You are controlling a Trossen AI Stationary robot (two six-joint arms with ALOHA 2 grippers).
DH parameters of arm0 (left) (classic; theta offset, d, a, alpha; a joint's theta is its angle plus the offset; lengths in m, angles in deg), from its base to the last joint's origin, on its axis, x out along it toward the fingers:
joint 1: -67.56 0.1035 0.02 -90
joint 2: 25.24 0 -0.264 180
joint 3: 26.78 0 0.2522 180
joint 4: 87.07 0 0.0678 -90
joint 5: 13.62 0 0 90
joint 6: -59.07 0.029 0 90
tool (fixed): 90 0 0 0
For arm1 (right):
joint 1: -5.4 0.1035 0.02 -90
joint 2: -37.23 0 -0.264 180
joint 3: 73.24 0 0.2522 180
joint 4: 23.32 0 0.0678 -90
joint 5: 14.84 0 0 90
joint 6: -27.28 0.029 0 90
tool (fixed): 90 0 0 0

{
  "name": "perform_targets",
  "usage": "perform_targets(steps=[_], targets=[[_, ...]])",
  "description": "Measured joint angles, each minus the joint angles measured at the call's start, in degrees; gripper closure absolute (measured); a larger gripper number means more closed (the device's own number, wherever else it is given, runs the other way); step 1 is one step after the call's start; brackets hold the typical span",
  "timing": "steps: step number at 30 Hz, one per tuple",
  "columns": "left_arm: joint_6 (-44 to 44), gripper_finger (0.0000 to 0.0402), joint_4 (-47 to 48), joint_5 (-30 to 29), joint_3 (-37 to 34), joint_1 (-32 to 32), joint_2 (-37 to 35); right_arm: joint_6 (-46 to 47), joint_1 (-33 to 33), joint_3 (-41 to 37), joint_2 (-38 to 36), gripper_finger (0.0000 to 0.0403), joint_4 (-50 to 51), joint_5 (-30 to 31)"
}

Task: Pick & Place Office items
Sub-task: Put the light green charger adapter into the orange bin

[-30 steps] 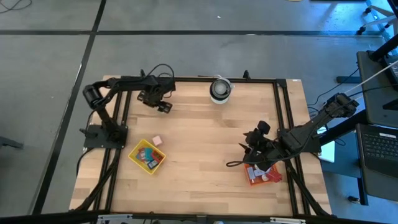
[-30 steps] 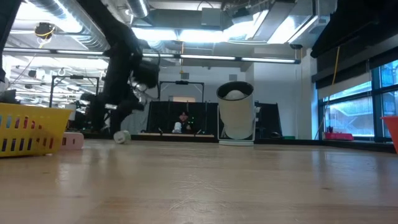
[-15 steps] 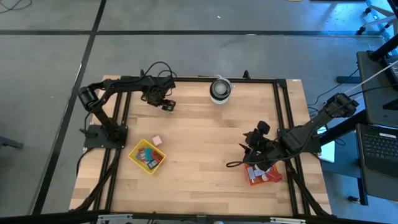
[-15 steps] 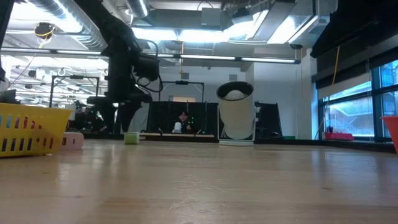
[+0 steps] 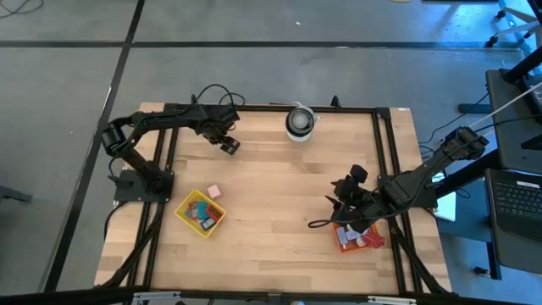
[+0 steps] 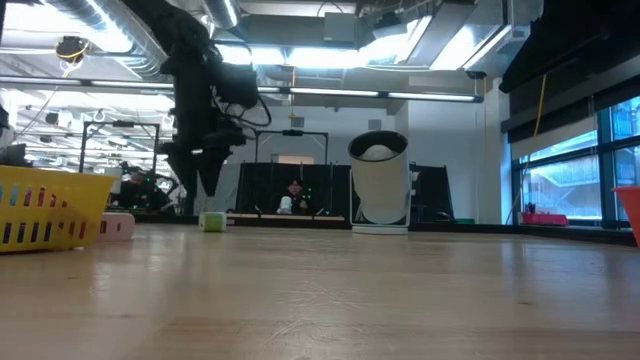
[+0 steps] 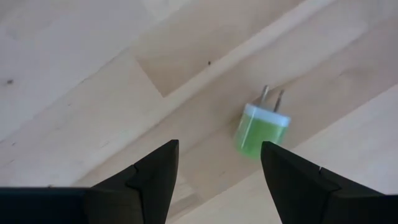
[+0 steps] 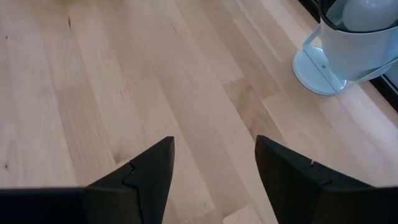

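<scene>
**Green plug adapter lay loose under the left gripper**

Nearest the low camera, the yellow tray (image 6: pixel 50 205) sat at the table's left side with a pink block (image 6: pixel 117 227) just beside it on the wood. Opposite it, the orange tray (image 5: pixel 360 239) lay under the right gripper (image 8: pixel 214 162), which waited above it with its jaws apart and nothing between them.

Farther back, the left gripper (image 7: pixel 217 163) hung over the table's far left part, fingers spread and empty. The small green plug adapter (image 7: pixel 262 129) rested on the bare wood just ahead of the fingertips, prongs pointing away, untouched. Beyond it stood the white lamp (image 5: pixel 299 122) at the far edge.

The risk I judged: the adapter sat off-centre to the open jaws and lay at an angle, so a straight descent could clip its corner with one finger and skid it away, or pinch the prongs and let it twist free.
</scene>
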Motion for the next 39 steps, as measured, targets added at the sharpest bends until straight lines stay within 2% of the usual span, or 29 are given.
perform_targets(steps=[4,10,22,39], targets=[[-0.9,0.0177,-1.1,1.7,0.0,0.1,-2.2,0.0,0.0,0.0,0.0,0.0179,-0.3,0.0],[-0.7,0.0176,-2.7,5.3,0.0,-1.3,-1.5,0.0,0.0,0.0,0.0,0.0179,-0.5,0.0],[0.7,0.0166,-2.7,4.9,0.0,-2.1,-0.8,-2.8,0.0,0.0,0.0,0.0179,-2.8,-0.5],[2.9,0.0164,-4.1,5.1,0.0,-3.2,6.4,-4.4,0.0,0.0,0.0,0.0179,-3.7,-2.2]])
